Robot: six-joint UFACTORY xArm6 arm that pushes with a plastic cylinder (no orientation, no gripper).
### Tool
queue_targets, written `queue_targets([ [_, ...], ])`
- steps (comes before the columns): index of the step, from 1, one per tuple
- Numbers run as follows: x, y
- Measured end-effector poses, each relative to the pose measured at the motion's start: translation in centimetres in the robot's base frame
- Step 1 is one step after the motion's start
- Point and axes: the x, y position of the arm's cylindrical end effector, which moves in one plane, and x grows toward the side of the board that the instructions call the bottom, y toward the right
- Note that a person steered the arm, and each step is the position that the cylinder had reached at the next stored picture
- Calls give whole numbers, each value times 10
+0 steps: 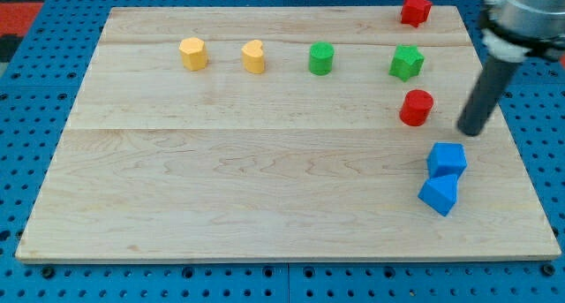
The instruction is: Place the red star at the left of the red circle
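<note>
Nearest the view's bottom: blue triangular block (439, 195), touching the blue cube (447, 159) just above it, both at the view's right side of the wooden surface (221, 188). Red circle (416, 107) sits above the blue pair, clear of them. My tip (470, 131) rests on the surface just to the view's right of the red circle, apart from it, and above the blue cube. No fingers on this rod, so nothing open or closed to record. Green star (406, 63) lies just above the red circle. Red star (415, 10) sits at the view's top edge, upper right, well apart from the red circle. Row along the top, left to right: yellow hexagon (192, 53), yellow heart (253, 56), green circle (320, 58).
</note>
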Motion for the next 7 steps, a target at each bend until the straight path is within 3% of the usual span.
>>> queue_targets([
  [1,-69,39],
  [3,-241,43],
  [4,-248,43],
  [7,-233,-137],
])
